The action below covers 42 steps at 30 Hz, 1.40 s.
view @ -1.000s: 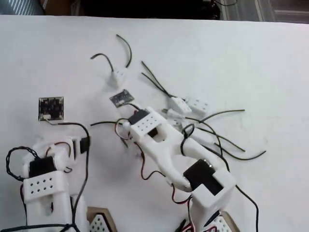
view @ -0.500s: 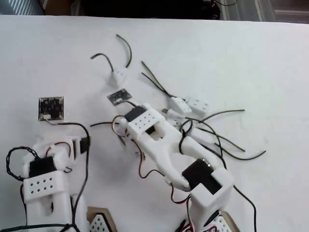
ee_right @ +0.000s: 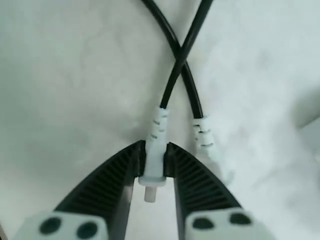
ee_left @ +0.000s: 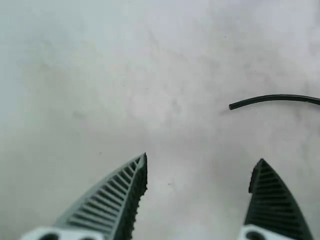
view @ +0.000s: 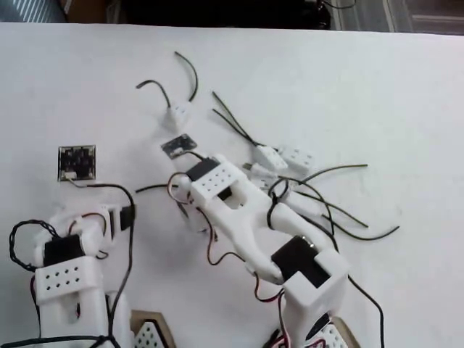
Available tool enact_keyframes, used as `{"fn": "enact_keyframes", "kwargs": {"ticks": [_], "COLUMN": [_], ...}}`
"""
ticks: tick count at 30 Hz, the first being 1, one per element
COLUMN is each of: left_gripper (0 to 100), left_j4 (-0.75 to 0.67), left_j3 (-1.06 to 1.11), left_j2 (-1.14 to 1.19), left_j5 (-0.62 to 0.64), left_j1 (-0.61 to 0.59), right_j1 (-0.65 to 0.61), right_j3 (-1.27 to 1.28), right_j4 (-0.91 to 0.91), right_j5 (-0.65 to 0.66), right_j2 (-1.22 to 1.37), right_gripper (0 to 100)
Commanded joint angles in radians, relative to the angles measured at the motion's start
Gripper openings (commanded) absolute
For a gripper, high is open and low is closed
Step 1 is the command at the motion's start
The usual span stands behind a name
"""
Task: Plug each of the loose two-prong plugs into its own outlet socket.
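Observation:
My right gripper (ee_right: 154, 150) is shut on a white two-prong plug (ee_right: 154, 162) with a black cord (ee_right: 172, 80), held just above the white table. A second white plug (ee_right: 204, 136) lies beside it, and the two cords cross farther out. In the high view the right arm (view: 239, 217) reaches up and left over a tangle of cords, close to a small black board (view: 180, 146). The left arm's square black camera board (view: 76, 162) is at the left. My left gripper (ee_left: 200, 165) hangs open over bare table, with a loose black cord end (ee_left: 272, 99) nearby.
A white connector block (view: 177, 113) with two curled cords lies at the back. Two more white blocks (view: 284, 156) sit among black cords (view: 341, 217) right of the right arm. The left arm (view: 65, 272) stays at the front left corner.
The right arm has shifted slightly to the left with the plug, and the small black board has slid a little left. The left arm has not moved.

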Motion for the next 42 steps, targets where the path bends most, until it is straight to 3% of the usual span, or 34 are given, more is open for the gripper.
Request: {"fn": "enact_keyframes", "kwargs": {"ticks": [1, 16, 20, 31, 42], "left_gripper": [32, 32, 32, 32, 32], "left_j4": [-0.021, -0.014, -0.014, -0.014, -0.011], "left_j3": [-0.005, -0.072, -0.146, -0.270, -0.273], "left_j2": [-0.021, -0.022, -0.022, -0.022, -0.050], "left_j5": [-0.008, 0.002, 0.100, 0.261, 0.261], "left_j1": [-0.001, 0.035, 0.101, 0.318, 0.472], "right_j1": [0.004, 0.004, 0.001, 0.001, -0.101], "right_j3": [-0.023, -0.015, 0.012, 0.405, 0.666], "right_j4": [0.028, 0.248, 0.239, -0.136, -0.338], "right_j5": [0.035, 0.035, 0.035, 0.032, 0.032], "right_j2": [-0.018, -0.584, -0.696, -1.030, -1.233], "right_gripper": [1.8, 1.8, 1.8, 1.7, 1.7]}}
